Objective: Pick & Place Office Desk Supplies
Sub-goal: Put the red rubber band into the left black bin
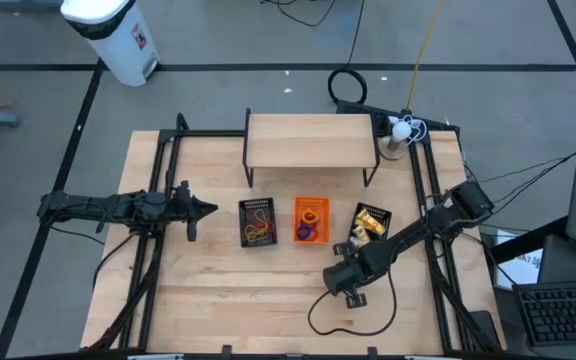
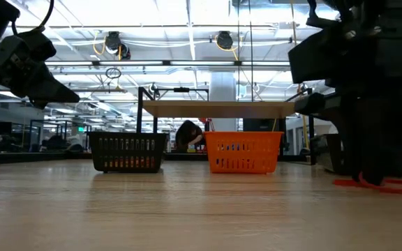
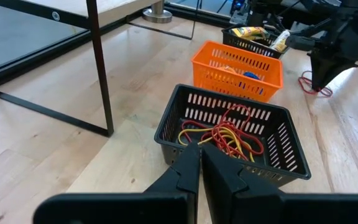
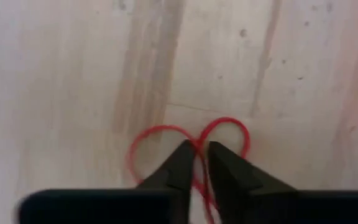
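Item: red rubber band, pinched in my right gripper near the orange tray; lift straight, slowly.

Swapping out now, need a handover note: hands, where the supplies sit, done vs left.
Right hand: down at the wooden table, fingers pinched on a thin red rubber band lying there, not lifted.
Left hand: shut, empty, hovering left of the trays.
Done: red and yellow bands in the left black mesh tray; small pieces in the orange plastic tray and right black mesh tray.
Left: lift this band, probably into the left black tray.
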`<action>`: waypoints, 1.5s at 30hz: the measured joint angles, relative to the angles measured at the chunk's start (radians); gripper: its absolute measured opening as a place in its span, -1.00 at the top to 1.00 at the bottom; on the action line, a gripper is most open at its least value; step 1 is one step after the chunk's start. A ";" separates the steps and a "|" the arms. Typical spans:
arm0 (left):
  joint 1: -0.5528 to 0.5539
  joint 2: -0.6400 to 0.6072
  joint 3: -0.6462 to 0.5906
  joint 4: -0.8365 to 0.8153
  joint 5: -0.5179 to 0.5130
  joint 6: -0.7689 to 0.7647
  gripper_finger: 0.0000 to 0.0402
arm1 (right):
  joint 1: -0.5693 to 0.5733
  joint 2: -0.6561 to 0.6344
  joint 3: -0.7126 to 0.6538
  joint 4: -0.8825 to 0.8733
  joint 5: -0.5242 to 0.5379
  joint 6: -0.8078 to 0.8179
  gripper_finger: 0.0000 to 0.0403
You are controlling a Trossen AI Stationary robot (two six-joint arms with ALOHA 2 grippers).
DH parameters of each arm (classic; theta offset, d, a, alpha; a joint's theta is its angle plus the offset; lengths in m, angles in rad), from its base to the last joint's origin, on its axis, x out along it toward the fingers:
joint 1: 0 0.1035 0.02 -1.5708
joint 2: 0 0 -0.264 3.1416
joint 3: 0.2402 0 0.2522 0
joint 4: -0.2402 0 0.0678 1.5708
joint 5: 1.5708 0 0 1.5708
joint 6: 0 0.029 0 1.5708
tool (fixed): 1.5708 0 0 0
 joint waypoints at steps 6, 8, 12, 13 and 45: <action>0.000 0.000 0.000 0.000 0.000 0.000 0.92 | -0.005 -0.015 -0.003 0.063 -0.005 -0.027 0.98; 0.000 0.000 0.000 0.000 0.000 -0.001 0.92 | -0.002 -0.038 -0.003 0.094 0.007 -0.049 0.99; 0.000 0.000 0.000 0.000 0.000 -0.001 0.92 | 0.019 -0.118 -0.003 0.169 0.061 -0.109 0.99; 0.000 0.000 0.000 0.000 0.000 -0.001 0.92 | 0.023 -0.140 -0.003 0.188 0.065 -0.127 0.99; -0.106 0.608 0.109 0.726 0.287 0.074 0.24 | -0.202 -0.373 -0.176 0.891 -0.073 -0.397 1.00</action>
